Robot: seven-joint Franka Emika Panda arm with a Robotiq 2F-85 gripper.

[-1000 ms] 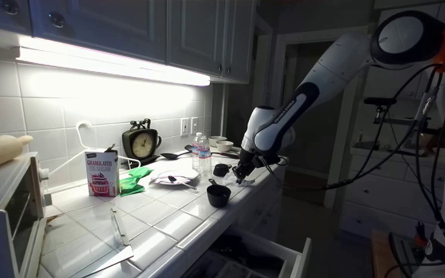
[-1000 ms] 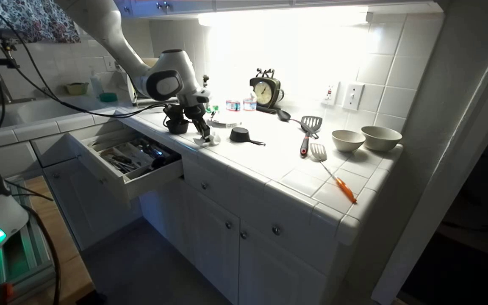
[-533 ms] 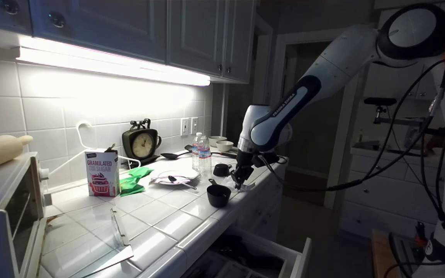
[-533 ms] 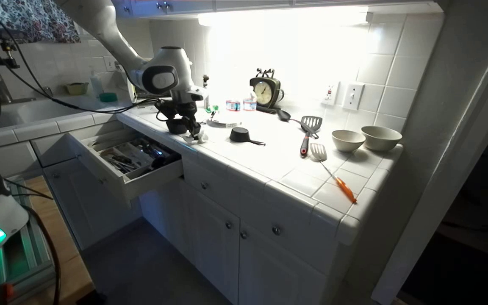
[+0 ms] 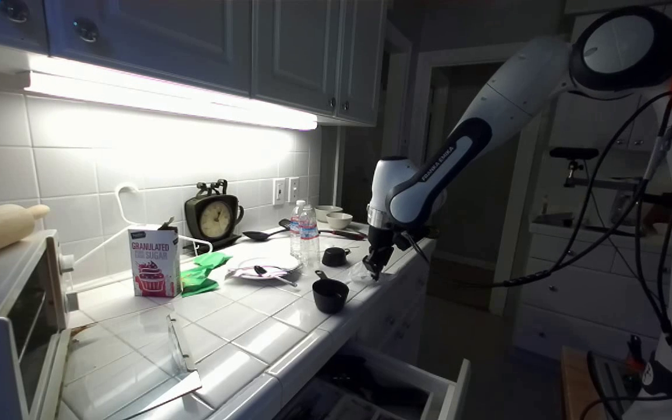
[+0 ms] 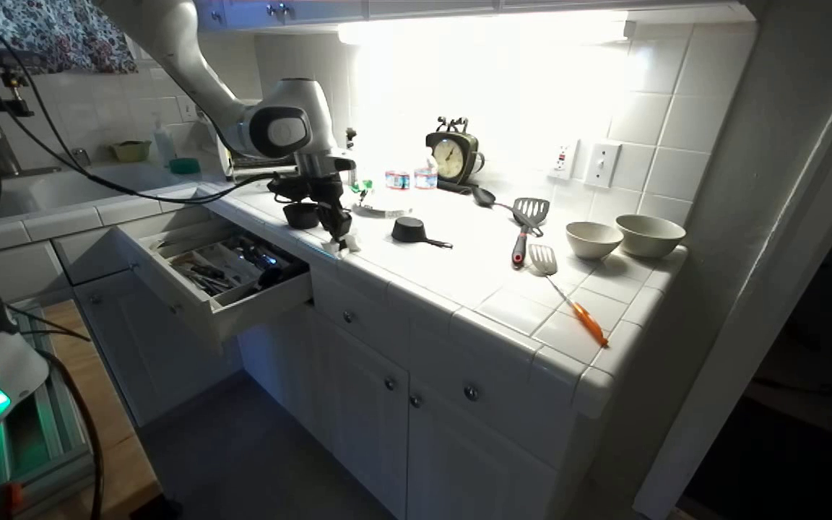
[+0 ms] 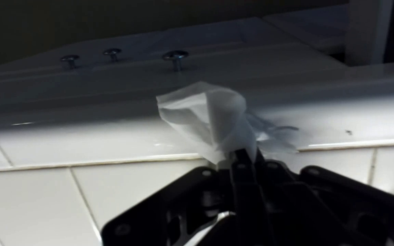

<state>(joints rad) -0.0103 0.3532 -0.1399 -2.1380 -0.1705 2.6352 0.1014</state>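
Note:
My gripper (image 7: 250,156) points down at the counter's front edge, and its fingers stand close together. It is shut on a crumpled, thin white sheet (image 7: 222,118), tissue or plastic; part of the sheet lies between the fingertips. The sheet's loose part spreads over the rounded tile edge. In both exterior views the gripper (image 5: 374,275) (image 6: 340,244) is low at the counter edge with the white sheet (image 5: 359,272) (image 6: 352,241) at its tips. A black handled cup (image 5: 330,296) and a smaller black cup (image 5: 334,256) stand near the gripper on the counter.
An open drawer (image 6: 261,310) with utensils juts out below the counter. Two water bottles (image 5: 309,236), a white plate (image 5: 237,269), a sugar box (image 5: 156,262) and a clock (image 5: 217,217) stand behind. Spatulas (image 6: 586,321) and two bowls (image 6: 594,240) are further along.
My gripper has shifted along the counter edge, first toward the drawer side, then slightly back and closer to the edge. The white sheet has moved with it. The cups have not moved.

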